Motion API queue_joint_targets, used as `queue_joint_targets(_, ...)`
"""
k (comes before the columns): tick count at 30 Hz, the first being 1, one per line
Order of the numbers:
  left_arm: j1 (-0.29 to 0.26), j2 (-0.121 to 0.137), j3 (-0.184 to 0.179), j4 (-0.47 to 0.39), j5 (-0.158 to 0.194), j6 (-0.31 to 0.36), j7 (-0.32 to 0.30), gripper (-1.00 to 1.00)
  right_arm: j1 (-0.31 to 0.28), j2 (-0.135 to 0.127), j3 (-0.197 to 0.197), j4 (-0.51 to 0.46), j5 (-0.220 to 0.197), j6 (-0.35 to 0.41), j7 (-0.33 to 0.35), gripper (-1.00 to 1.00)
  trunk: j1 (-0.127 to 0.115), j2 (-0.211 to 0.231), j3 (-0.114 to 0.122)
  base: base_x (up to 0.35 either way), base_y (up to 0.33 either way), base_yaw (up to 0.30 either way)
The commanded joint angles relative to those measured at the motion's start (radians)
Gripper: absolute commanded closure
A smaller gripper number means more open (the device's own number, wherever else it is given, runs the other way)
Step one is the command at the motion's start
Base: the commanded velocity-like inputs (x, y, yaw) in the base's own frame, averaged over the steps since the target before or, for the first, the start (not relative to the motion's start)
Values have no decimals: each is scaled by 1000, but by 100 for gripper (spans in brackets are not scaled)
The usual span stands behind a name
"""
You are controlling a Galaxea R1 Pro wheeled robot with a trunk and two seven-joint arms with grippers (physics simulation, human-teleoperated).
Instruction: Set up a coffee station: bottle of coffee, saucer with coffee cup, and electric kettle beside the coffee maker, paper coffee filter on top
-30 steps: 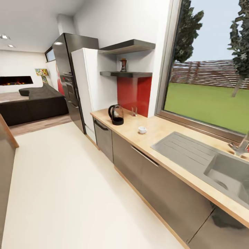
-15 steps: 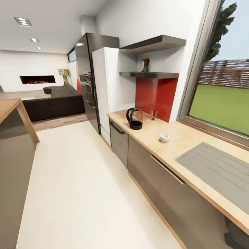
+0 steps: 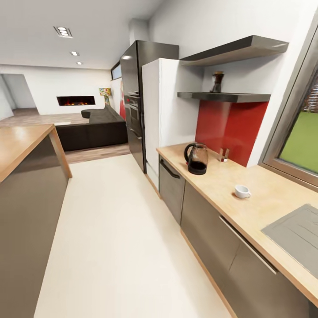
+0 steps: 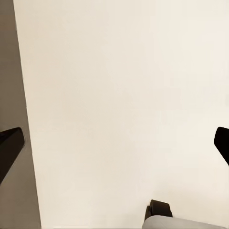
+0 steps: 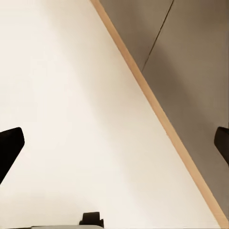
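Head view: electric kettle (image 3: 196,159) standing on kitchen countertop (image 3: 229,187), coffee cup (image 3: 241,191) sitting well apart toward sink; bottle of coffee (image 3: 217,82) resting on shelf (image 3: 223,96) above kettle. Left gripper (image 4: 114,143) and right gripper (image 5: 114,143) hanging over floor (image 3: 115,238), fingers spread wide, grasping nothing.

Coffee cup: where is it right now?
In the head view, the coffee cup sits on the kitchen countertop at right, between the electric kettle and the sink drainboard.

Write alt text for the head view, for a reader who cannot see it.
A light wooden kitchen countertop runs along the right wall, carrying a dark kettle and, nearer the camera, a small white cup. A dark bottle stands on a wall shelf above; pale floor leads to a lounge.
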Motion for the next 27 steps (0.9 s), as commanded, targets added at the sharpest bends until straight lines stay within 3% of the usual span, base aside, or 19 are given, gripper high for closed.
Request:
queue_joint_targets(1,-1,0,0,1,4,-3,0,-100,0,0,-1,0,1,-3,0,-100,1,-2,-2,337,112,277)
queue_joint_targets(17,-1,0,-1,1,4,-4,0,-100,0,0,-2,-1,1,-3,0,-100,1,-2,-2,337,112,269)
queue_joint_targets(27,-1,0,-2,1,3,-3,0,-100,0,-1,-3,-4,1,-3,-1,-100,1,-2,-2,337,101,31)
